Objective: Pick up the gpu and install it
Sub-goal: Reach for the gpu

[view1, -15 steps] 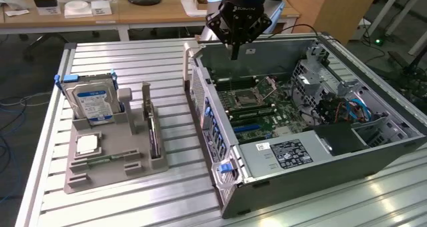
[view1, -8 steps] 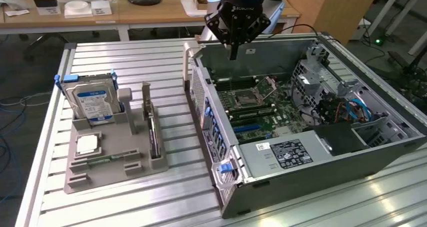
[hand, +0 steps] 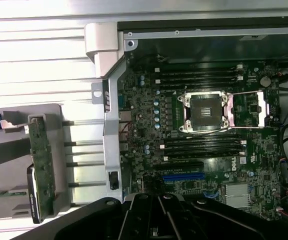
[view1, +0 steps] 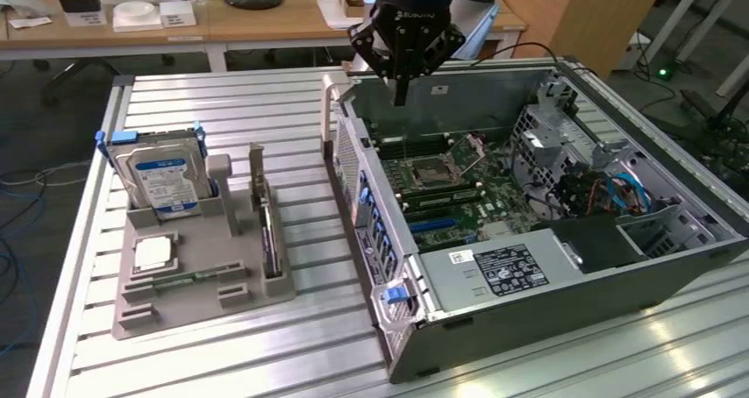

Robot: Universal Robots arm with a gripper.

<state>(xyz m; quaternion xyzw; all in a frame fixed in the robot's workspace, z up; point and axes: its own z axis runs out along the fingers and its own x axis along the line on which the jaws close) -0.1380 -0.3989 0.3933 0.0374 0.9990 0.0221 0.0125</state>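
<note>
Up at the top centre of the exterior view, the gripper [view1: 402, 93] hangs over the back edge of the open computer case [view1: 609, 266], its fingers pressed together with nothing between them. Pointing straight down, it looks onto the motherboard [view1: 451, 183]; the wrist view takes in the empty processor socket [hand: 206, 112] and a blue card slot [hand: 183, 176] near it. The case lies on its side with the panel off, I'd judge so the board can be reached from above. Well apart, in the left half of the exterior view, the gpu [view1: 267, 231] stands on edge in a slot of the grey holder [view1: 199, 293], untouched, presumably so fingers can close on its thin sides. Beside it, the hard drive [view1: 164, 174] stands upright in the same holder on the slatted table [view1: 234, 109].
</note>
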